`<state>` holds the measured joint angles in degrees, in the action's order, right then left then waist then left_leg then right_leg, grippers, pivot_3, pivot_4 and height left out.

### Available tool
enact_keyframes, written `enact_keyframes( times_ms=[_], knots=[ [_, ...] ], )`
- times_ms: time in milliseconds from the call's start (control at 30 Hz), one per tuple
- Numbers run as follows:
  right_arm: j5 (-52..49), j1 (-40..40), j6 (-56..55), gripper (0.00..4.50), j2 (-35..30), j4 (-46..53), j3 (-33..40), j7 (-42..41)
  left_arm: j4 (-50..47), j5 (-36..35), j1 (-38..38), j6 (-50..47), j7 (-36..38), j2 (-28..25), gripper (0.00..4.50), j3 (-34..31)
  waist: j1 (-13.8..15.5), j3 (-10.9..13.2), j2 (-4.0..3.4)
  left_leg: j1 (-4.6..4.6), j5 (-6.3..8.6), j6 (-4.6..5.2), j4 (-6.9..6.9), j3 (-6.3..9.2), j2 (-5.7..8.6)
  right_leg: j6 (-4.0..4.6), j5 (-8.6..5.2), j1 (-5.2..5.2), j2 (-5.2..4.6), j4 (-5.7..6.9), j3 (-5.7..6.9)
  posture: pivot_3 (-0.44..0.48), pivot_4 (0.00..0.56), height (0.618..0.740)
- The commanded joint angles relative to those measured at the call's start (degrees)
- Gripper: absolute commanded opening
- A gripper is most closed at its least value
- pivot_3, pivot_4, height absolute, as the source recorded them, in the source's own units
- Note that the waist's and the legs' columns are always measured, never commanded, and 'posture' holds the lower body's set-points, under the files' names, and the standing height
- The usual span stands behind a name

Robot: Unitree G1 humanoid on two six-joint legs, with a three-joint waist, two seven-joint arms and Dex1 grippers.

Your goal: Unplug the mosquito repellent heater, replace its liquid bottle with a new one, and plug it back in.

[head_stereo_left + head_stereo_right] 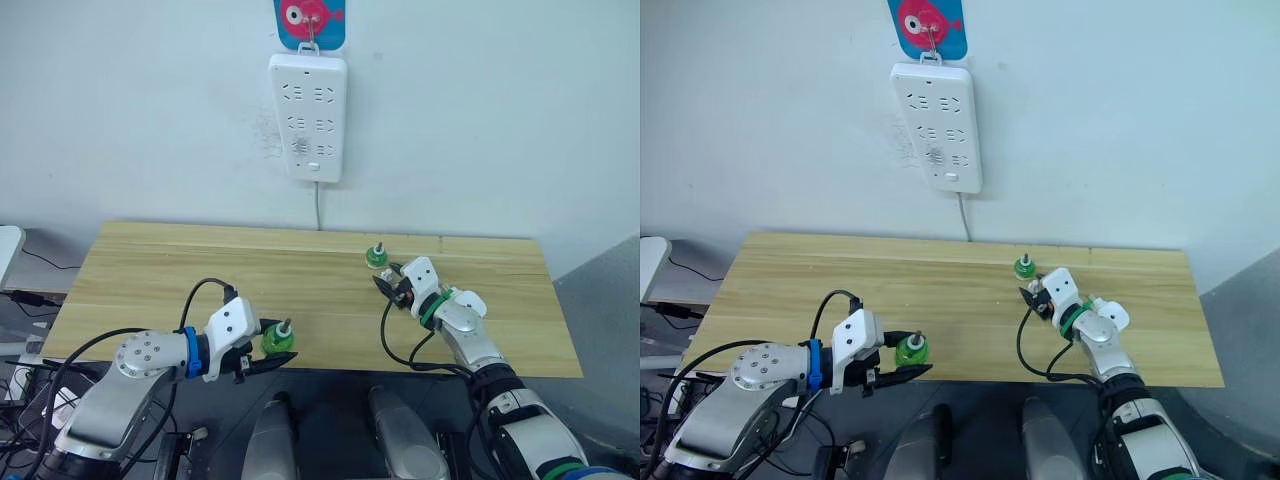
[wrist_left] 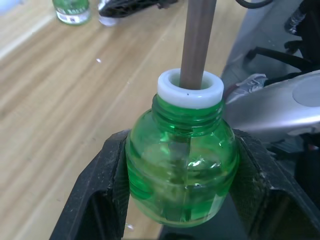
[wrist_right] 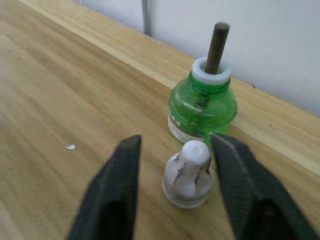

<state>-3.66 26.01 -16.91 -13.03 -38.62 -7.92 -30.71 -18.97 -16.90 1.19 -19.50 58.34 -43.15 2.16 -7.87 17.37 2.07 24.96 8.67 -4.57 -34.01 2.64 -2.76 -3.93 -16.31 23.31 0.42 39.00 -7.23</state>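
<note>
**Green bottle in the left gripper, swap half done at best**

Left gripper (image 1: 281, 346): both black fingers clamped on the belly of a green liquid bottle (image 2: 182, 165). The bottle is upright, with a white collar, an uncapped brown wick and some liquid inside. It is held at the near edge of the wooden table (image 1: 150, 270).

Right gripper (image 1: 384, 284): fingers spread apart and gripping nothing, low over the far right part of the table. A small white piece (image 3: 191, 172) stands on the wood between them and touches neither finger. It is rounded on top with a printed band. I cannot tell whether it is a bottle cap or part of the mosquito repellent heater.

Second green bottle (image 3: 202, 110): upright on the table just beyond that white piece, near the wall. It has a label and its wick is bare. The two bottles are well apart, and I cannot tell which is spent and which is fresh.

White power strip (image 1: 308, 115) hangs on the wall above the table, with its cord running down behind the back edge.

Progress, as a judgement:
- **Done:** the unplugging looks done, and both bottles are free and open.
- **Left:** seating a bottle in the heater and plugging the unit back into the strip.
</note>
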Motion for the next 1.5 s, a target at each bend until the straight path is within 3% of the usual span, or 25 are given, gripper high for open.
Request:
enact_keyframes(
  times_ms=[33, 133, 233, 433, 633, 867, 967, 1167, 1500],
  knots=[
    [-2.8, -3.91, 3.57, 3.63, -2.31, 14.35, 0.87, -3.77, 1.39, -1.26, -2.32, 2.07, 1.57, 1.37, 2.32, 1.18, -0.02, -0.01, 0.0, 0.0, 0.0, 0.0, 0.0, 0.01, 0.0, -0.01, 0.0, 0.0, 0.0, 0.0, 0.01, -0.161, 0.298, 0.74],
    [-7.41, -9.34, 11.22, 3.64, -7.56, 35.09, -0.57, -10.31, 3.76, -1.98, -7.37, 2.67, 2.91, 3.83, 2.32, 2.98, 0.15, 0.04, -0.09, 0.02, 0.0, -0.01, 0.01, 0.05, 0.03, -0.02, 0.0, 0.0, -0.01, 0.02, 0.03, -0.184, 0.284, 0.74],
    [-15.72, -11.03, 25.8, 3.64, -13.9, 54.31, -2.01, -15.57, 6.52, -2.34, -12.68, 3.53, 4.74, 6.36, 2.32, 5.1, -0.07, 0.02, -0.06, 0.07, 0.0, -0.01, -0.03, 0.09, 0.02, -0.04, 0.0, 0.01, 0.01, 0.02, 0.08, -0.221, 0.264, 0.74],
    [-25.91, -8.37, 45.13, 3.64, -21.56, 69.23, -3.39, -19.2, 11.05, -2.78, -21.74, 3.97, 8.82, 10.67, 2.32, 8.88, -0.8, -0.22, 0.09, 0.04, 0.0, -0.01, -0.07, 0.13, 0.01, -0.05, 0.01, -0.03, 0.06, 0.04, 0.11, -0.26, 0.229, 0.74],
    [-26.32, -4.21, 49.83, 3.64, -19.29, 68.63, -5.3, -17.88, 13.92, -3.1, -27.91, 4.75, 11.59, 13.97, 2.32, 9.95, -1.96, -0.52, 0.26, 0.15, 0.0, -0.01, -0.18, 0.19, 0.03, -0.09, 0.03, -0.02, 0.04, 0.02, 0.17, -0.282, 0.206, 0.74],
    [-24.63, -3.61, 48.77, 3.64, -16.17, 66.56, -5.2, -17.32, 13.97, -3.63, -28.72, 4.22, 13.22, 14.36, 2.32, 10.02, -3.47, -1.16, 0.24, 0.2, -0.01, -0.01, -0.17, 0.32, 0.03, -0.11, 0.05, -0.01, 0.04, 0.05, 0.29, -0.281, 0.184, 0.74],
    [-24.05, -3.57, 48.08, 3.03, -15.92, 65.56, -5.02, -17.63, 14.16, -3.74, -28.97, 4.28, 12.96, 14.68, 2.32, 9.67, -3.79, -1.53, 0.22, 0.19, -0.01, -0.01, -0.17, 0.33, 0.03, -0.11, 0.05, -0.02, 0.04, 0.06, 0.3, -0.277, 0.176, 0.74],
    [-22.22, -3.44, 45.53, 0.95, -16.52, 63.8, -5.22, -18.96, 13.76, -4.34, -29.08, 3.85, 12.8, 14.72, 2.32, 9.08, -4.11, -1.95, 0.22, 0.2, -0.01, -0.01, -0.32, 0.33, 0.05, -0.12, 0.06, -0.06, 0.03, 0.08, 0.28, -0.267, 0.168, 0.74],
    [-20.75, -2.62, 42.62, 0.8, -15.95, 62.94, -5.11, -20.04, 11.84, -7.0, -28.47, -0.9, 11.01, 15.08, 2.32, 7.92, -4.76, -2.77, 0.21, 0.19, -0.01, 0.0, -0.33, 0.35, 0.04, -0.13, 0.07, -0.07, 0.04, 0.13, 0.29, -0.261, 0.171, 0.74]
  ],
)
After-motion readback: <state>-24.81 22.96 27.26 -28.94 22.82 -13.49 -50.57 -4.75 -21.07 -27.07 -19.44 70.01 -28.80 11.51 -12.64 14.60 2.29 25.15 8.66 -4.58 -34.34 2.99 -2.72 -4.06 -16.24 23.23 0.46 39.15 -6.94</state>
